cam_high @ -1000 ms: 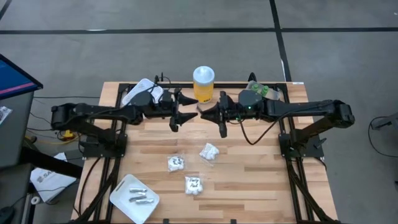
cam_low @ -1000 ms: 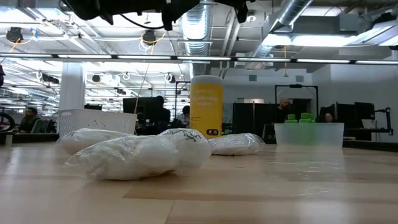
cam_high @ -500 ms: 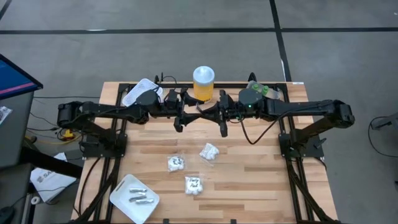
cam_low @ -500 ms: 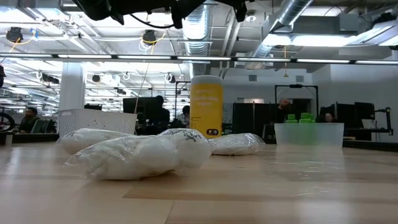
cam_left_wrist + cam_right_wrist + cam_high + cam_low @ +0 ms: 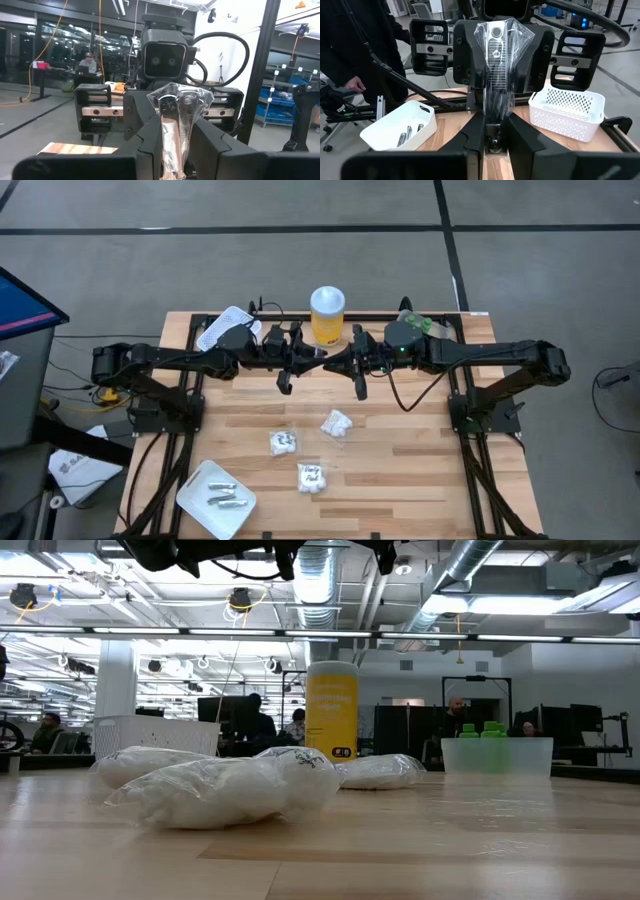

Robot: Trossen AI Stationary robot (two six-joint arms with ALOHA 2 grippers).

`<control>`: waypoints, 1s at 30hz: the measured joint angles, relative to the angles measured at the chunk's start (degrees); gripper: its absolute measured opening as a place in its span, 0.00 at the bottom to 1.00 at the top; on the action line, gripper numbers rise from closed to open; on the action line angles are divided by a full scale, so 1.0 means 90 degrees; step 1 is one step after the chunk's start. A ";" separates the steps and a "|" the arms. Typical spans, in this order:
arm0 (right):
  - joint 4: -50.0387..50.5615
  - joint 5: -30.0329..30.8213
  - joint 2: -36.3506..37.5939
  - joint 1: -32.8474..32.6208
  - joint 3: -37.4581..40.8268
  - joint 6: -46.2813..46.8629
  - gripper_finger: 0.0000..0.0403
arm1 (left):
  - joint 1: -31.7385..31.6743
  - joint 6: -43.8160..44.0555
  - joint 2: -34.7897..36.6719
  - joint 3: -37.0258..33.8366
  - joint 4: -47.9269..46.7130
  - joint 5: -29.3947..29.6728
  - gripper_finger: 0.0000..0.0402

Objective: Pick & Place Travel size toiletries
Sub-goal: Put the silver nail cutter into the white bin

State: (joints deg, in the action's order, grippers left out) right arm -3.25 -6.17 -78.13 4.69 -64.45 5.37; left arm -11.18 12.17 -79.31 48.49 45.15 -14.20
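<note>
High over the table's far middle, my two grippers meet tip to tip. Between them is a slim silvery tube in a clear wrapper (image 5: 322,356). My left gripper (image 5: 175,125) comes from the table's left and is shut on it. My right gripper (image 5: 495,120) comes from the right and is shut on it too. Three white packets (image 5: 338,424) (image 5: 283,443) (image 5: 312,478) lie on the wood. More silvery tubes (image 5: 225,498) lie in a white tray (image 5: 196,492) at the near left. Green pieces sit in a clear tub (image 5: 496,753). My left gripper pinches the wrapped tube (image 5: 172,137) between its two fingers, coming about level from the table's left, fingers along the tube. The tube is clear of the table. My right gripper pinches the other part of the wrapped tube (image 5: 495,102) between its two fingers, coming level from the table's right. The wrapper's loose end (image 5: 497,30) sticks out toward the left gripper's fingers (image 5: 465,55), which flank it.
A tall yellow jar with a white lid (image 5: 327,315) stands at the far edge, just behind the grippers. A white slotted basket (image 5: 228,328) sits at the far left and the clear tub (image 5: 418,325) at the far right. People sit in the room beyond.
My left gripper, wide open a second ago, has shut on the wrapped tube that my right gripper holds out. The tube has stayed in mid-air between the two.
</note>
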 joint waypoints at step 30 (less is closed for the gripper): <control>0.1552 0.0000 0.0034 -0.0005 -0.0002 0.0296 0.38 | 0.1580 0.1796 0.3183 0.0000 -0.8078 -0.0030 0.02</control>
State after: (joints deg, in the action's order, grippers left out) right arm 10.72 -6.17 -77.82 4.64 -64.47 8.03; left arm 3.04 28.33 -50.66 48.49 -27.55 -14.48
